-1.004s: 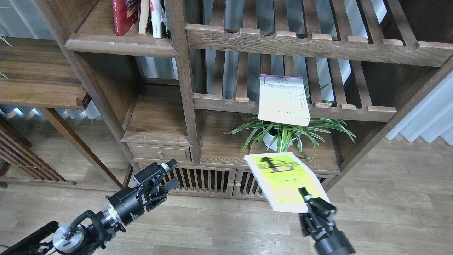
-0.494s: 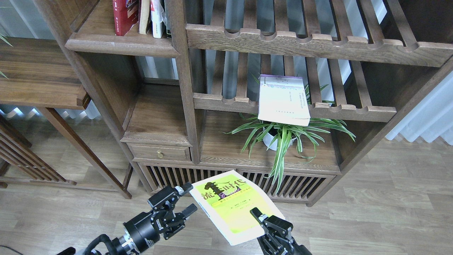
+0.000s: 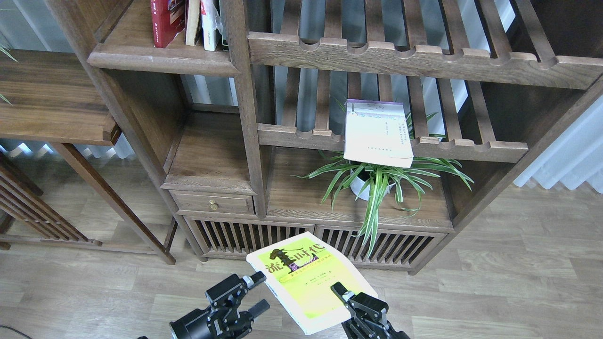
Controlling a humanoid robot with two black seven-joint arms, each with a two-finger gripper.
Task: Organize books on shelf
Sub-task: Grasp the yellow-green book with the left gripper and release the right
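Glossy paper book (image 3: 308,282), matt wooden shelf (image 3: 160,59)

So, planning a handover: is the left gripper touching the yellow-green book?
Cannot tell: in the head view the left gripper sits beside the yellow-green book; no plain contact or gap.

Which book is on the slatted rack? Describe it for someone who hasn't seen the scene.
On the bookcase's lower slatted rack, above the spider plant, a pale book lies flat, overhanging the front rail. Its purple top strip distinguishes it from the yellow-green book in the right gripper.
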